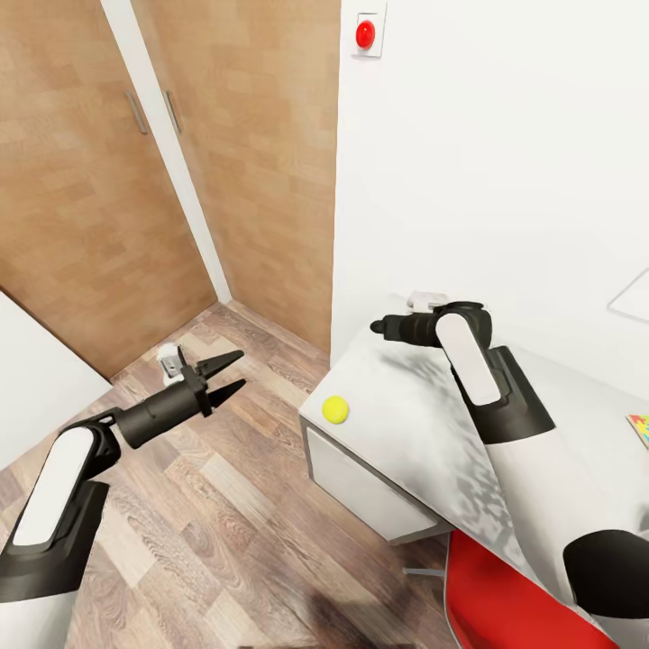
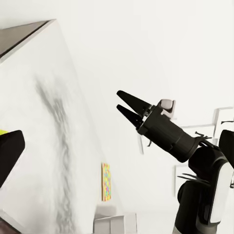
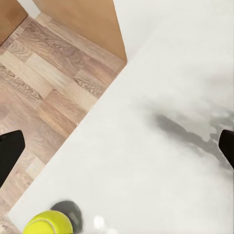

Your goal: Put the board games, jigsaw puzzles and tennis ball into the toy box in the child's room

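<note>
Worktop (image 1: 415,424): pale grey mottled slab, smooth, with a squared corner jutting over the wood-plank floor (image 1: 207,505); a plain grey front panel sits under its near edge. Tennis ball (image 1: 335,409): small, round, yellow-green, resting on the worktop close to that corner and casting a dark round shadow; in the right wrist view it sits at the slab's edge (image 3: 48,223), just beside the floor line. Jigsaw puzzle (image 1: 639,429): thin flat sheet of yellow, pink, blue and green interlocking pieces, only a corner visible at the head view's right edge, lying flat on the worktop well apart from the ball; the left wrist view shows it as a narrow coloured strip (image 2: 106,182). Left hand (image 1: 225,377): two black tapered fingers, spread apart and holding nothing, poised over the floor to the left of the worktop corner. Right hand (image 1: 379,326): black, on a white-and-black arm reaching over the worktop's far edge near the white wall; in the left wrist view (image 2: 122,102) its two pointed fingers stand slightly parted with nothing between them — empty. Doors (image 1: 99,180): flat light-brown wood-grain panels with slim metal handles. Red round button (image 1: 364,34) on a white plate, high on the wall. Red seat (image 1: 514,595): glossy, tucked under the worktop's near side.
</note>
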